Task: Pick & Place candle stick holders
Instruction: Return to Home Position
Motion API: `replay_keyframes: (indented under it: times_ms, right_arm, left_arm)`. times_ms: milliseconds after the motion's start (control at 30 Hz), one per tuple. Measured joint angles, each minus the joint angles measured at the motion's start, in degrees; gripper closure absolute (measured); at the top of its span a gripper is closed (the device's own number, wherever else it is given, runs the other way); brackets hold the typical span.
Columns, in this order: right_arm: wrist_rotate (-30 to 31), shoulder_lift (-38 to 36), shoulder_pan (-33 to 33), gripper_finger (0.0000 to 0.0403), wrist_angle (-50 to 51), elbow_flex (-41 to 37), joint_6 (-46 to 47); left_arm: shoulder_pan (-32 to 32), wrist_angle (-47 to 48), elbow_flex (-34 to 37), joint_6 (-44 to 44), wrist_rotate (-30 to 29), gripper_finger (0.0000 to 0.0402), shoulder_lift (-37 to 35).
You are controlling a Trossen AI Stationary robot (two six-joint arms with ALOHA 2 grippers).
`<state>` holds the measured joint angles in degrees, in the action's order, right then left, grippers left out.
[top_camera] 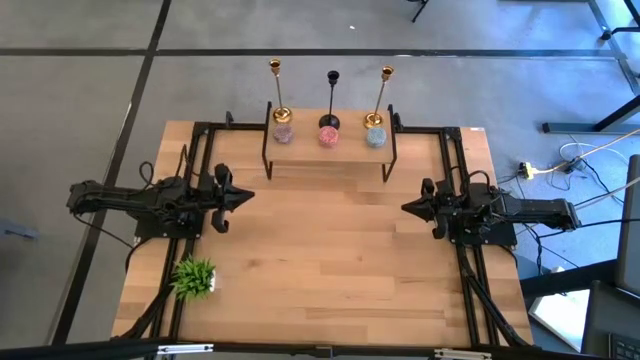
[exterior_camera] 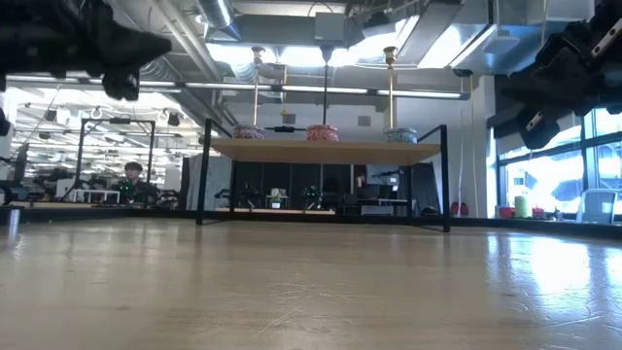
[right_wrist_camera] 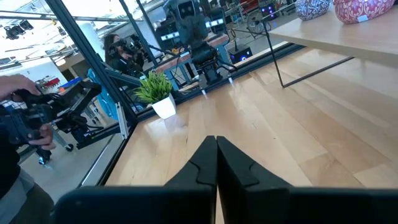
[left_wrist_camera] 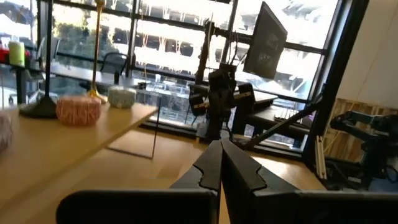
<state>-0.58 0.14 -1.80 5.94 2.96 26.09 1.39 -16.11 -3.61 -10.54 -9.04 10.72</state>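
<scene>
Candlesticks (exterior_camera: 324,87) stand three in a row on the shelf (top_camera: 330,160) at upper centre of the high view, each just behind a candle. Going left to right across that view, my left gripper (top_camera: 248,197) sits at mid left above the table (top_camera: 330,270), pointing toward the centre. Its wrist view shows the fingers (left_wrist_camera: 208,168) pressed together with nothing between them. The plant (top_camera: 194,277) is at lower left, near that arm. On the shelf, the left gold candlestick (top_camera: 278,92) rises behind the left candle (top_camera: 283,131), the black candlestick (top_camera: 332,98) behind the middle candle (top_camera: 328,137), and the right gold candlestick (top_camera: 381,95) behind the right candle (top_camera: 375,137). All three are upright in the low view and well apart from both grippers. My right gripper (top_camera: 406,207) sits at mid right, facing the left one, its fingers (right_wrist_camera: 230,165) clamped together and empty. In the low view both arms hang dark in the upper corners, above the tabletop.
</scene>
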Motion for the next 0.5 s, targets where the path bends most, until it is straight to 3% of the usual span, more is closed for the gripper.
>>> replay_keyframes:
  times_ms: [133, 500]
  right_arm:
    - [0.0, 0.0, 0.01, 0.0402, 0.02, 0.0, 0.0]
    - [0.0, 0.0, 0.0, 0.0402, 0.0, 0.0, -0.02]
  left_arm:
    - [0.02, 0.58, 3.12, -0.69, 0.0, 0.04, -1.99]
    - [0.0, 9.14, 3.1, 0.93, -1.97, 0.04, -3.54]
